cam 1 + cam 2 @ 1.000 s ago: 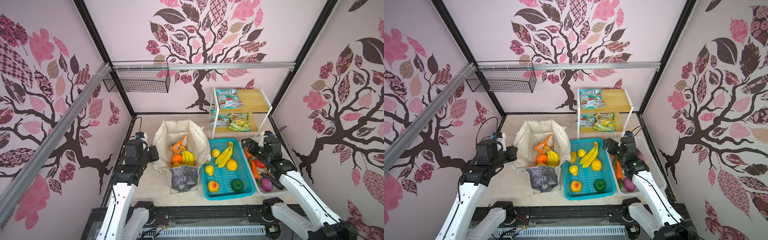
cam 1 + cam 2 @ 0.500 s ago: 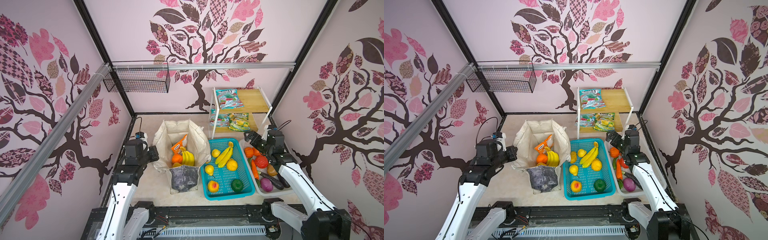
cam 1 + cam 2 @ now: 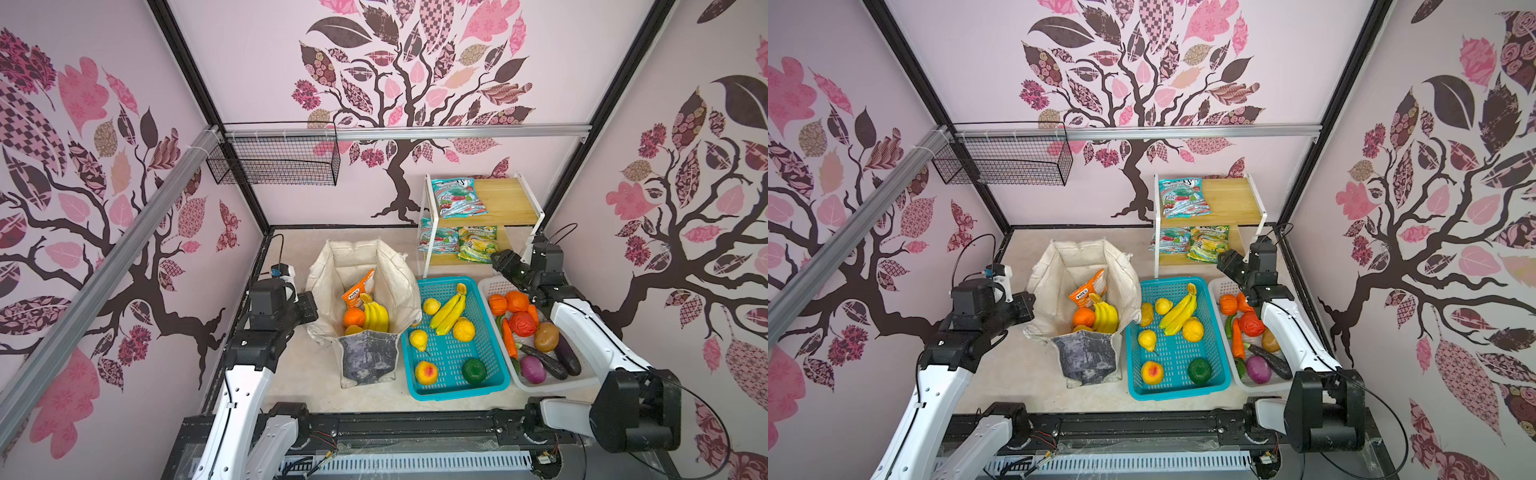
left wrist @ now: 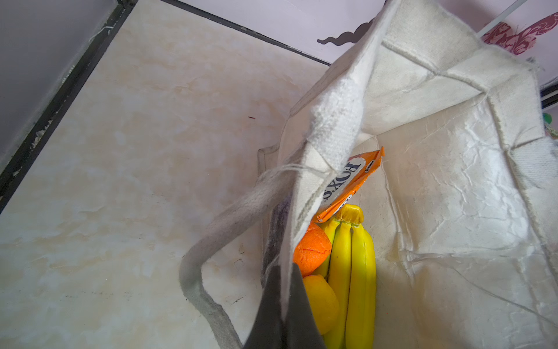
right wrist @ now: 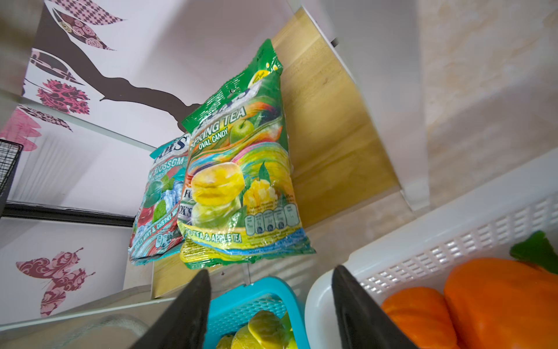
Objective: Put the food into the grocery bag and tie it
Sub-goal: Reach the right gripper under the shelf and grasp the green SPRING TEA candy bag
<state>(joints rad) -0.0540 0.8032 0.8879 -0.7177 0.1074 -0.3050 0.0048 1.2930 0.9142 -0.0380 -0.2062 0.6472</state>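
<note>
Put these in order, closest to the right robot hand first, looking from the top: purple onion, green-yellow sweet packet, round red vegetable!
From the right gripper in a top view:
1. green-yellow sweet packet, on the lower shelf, just ahead.
2. round red vegetable, middle of the white basket.
3. purple onion, basket's near end.

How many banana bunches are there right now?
2: one banana bunch inside the canvas bag, beside the orange; a second bunch in the teal basket. More may hide deeper inside.

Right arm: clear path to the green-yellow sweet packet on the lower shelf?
Probably yes: the right gripper, jaws apart and empty, faces the green-yellow sweet packet with nothing between them.
</note>
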